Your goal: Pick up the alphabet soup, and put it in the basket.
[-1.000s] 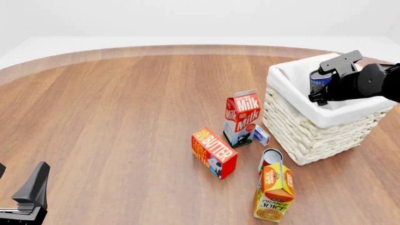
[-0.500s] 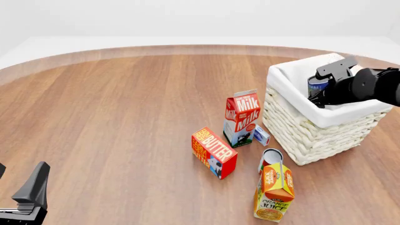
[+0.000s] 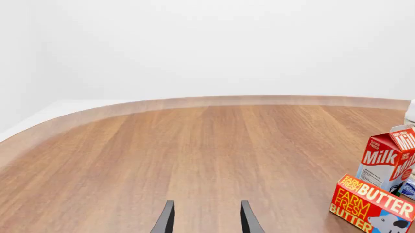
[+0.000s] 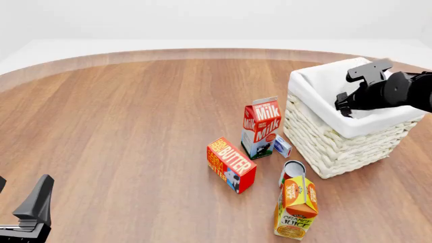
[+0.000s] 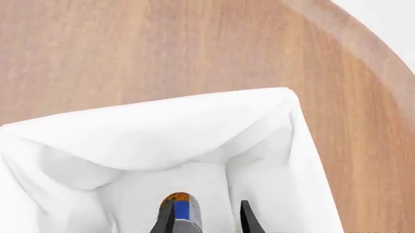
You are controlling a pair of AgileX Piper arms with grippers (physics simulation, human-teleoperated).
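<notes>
Alphabet soup [image 5: 181, 213] inside basket [image 4: 324, 144], right fingers [image 5: 248, 217] spread beside it; left fingers [image 3: 167, 221] apart

**Round wooden table and items resting on it**

Seen from the front: wood-grain table [image 4: 135, 111] with a curved far edge, pale surround beyond. At right, carried a square white wicker basket [image 4: 324, 139] with cloth liner folded over the rim. Just left of the basket, bore an upright milk carton [image 4: 260, 126], with a small blue-and-white box [image 4: 283, 146] at its base. Nearer and to the left, held a red-and-orange butter box [image 4: 231, 165], tilted on edge. Nearest, supported an orange juice carton [image 4: 296, 210], with a small red-labelled can [image 4: 293, 170] standing just behind it. Left half bare wood.
</notes>
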